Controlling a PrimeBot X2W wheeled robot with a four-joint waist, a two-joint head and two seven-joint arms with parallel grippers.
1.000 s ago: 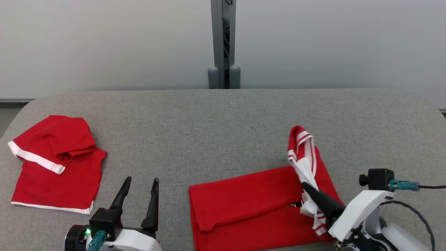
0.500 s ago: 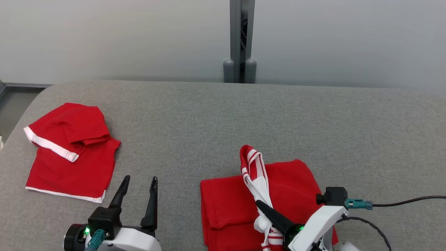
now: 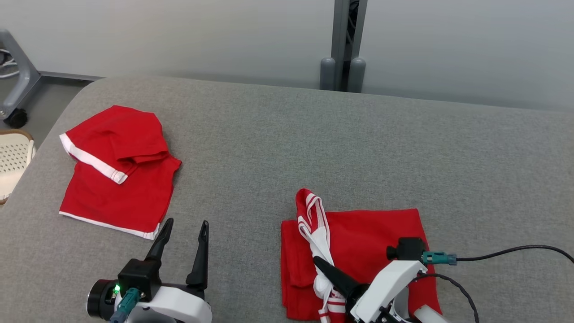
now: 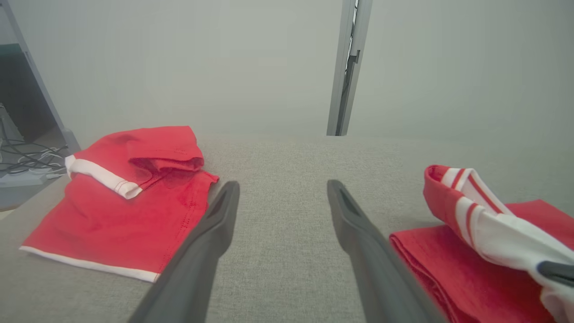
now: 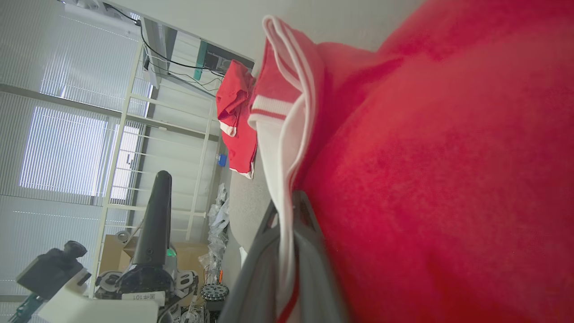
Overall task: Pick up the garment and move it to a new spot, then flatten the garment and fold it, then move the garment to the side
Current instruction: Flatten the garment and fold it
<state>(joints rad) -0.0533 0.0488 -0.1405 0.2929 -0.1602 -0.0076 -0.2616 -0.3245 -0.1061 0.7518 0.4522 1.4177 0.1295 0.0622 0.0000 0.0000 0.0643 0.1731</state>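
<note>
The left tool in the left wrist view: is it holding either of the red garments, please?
No, the left tool stands open over bare grey table, with no cloth between its jaws.

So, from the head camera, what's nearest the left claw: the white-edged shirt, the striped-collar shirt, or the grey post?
1. White-edged shirt, just left of the left gripper.
2. Striped-collar shirt, off to its right.
3. Grey post, far back and right.

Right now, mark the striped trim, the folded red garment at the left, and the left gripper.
striped trim (image 3: 312,211): head view, raised red-and-white loop.
folded red garment (image 3: 117,193): head view, flat lower panel.
left gripper (image 3: 187,223): head view, midway between its open fingertips.
</note>
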